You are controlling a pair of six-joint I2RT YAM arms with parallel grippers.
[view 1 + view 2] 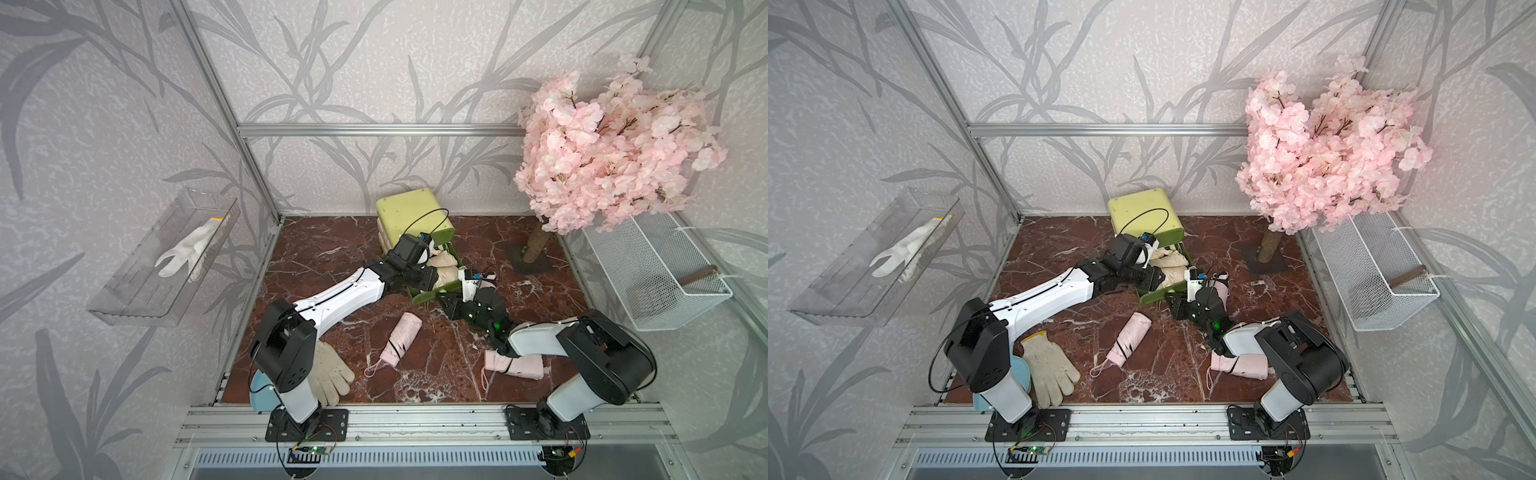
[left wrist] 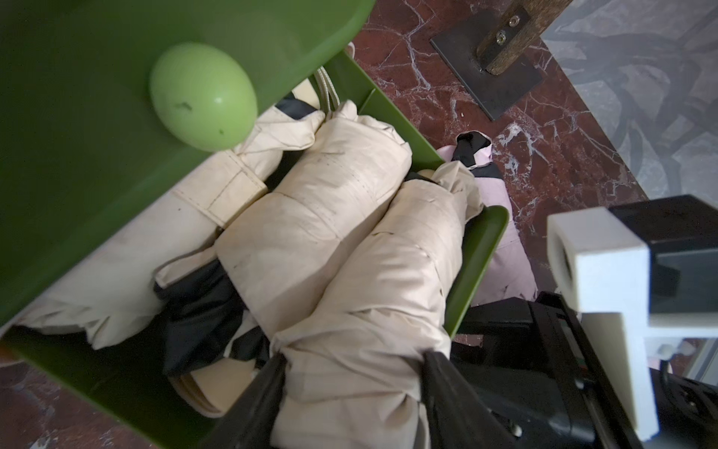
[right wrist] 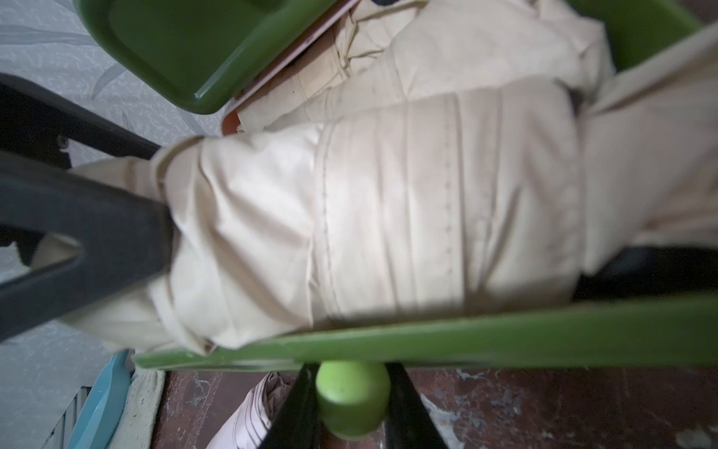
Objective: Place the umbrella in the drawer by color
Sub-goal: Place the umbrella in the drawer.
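While its left gripper (image 2: 353,357) is clamping a folded cream fabric umbrella (image 2: 369,272) in the open dark green plastic drawer (image 2: 481,241), where two more cream umbrellas (image 2: 311,210) are already lying, the robot's right gripper (image 3: 349,373) is squeezing the drawer's round pale-green knob (image 3: 351,404) between its jaws. One folded pink fabric umbrella (image 1: 397,338) and another pink umbrella (image 1: 519,366) are lying unsorted on the red marble tabletop (image 1: 332,249).

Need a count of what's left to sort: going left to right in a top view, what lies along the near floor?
In a top view: blue dish → cream work glove → pink umbrella → second pink umbrella, partly under the right arm.
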